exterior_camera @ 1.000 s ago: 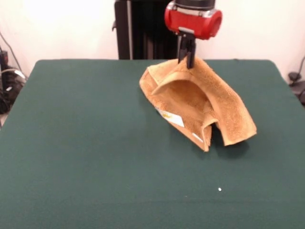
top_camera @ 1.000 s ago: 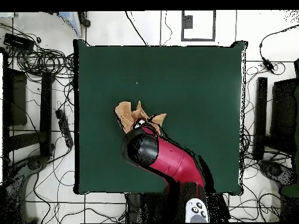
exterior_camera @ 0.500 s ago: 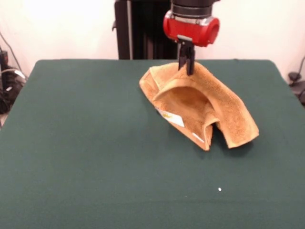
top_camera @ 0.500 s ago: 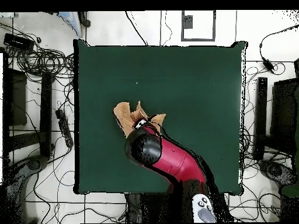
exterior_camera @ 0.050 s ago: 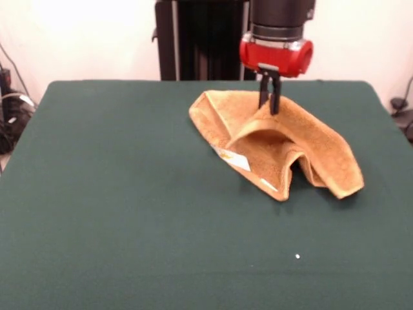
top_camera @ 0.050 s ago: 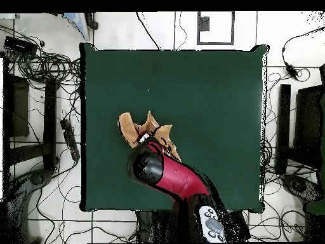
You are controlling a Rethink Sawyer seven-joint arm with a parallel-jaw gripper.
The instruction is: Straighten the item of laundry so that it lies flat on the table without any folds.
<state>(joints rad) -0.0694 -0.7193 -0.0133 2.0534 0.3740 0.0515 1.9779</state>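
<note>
The towel [exterior_camera @ 0.050 s ago: 277, 145] sits crumpled on the far right part of the bench [exterior_camera @ 0.050 s ago: 116, 213], raised like a tent. The tool [exterior_camera @ 0.050 s ago: 270, 103] is closed on its top ridge. If released here, the cloth probably collapses into new folds.

The towel [exterior_camera @ 0.050 s ago: 277, 139] is orange-yellow (its label [exterior_camera @ 0.050 s ago: 232, 159] white) on a dark green table [exterior_camera @ 0.050 s ago: 116, 194]; the gripper [exterior_camera @ 0.050 s ago: 270, 106] is black under a red collar.

towel [exterior_camera @ 0.050 s ago: 277, 145] | orange-yellow, crumpled, tented | table [exterior_camera @ 0.050 s ago: 129, 213] far-right
</note>
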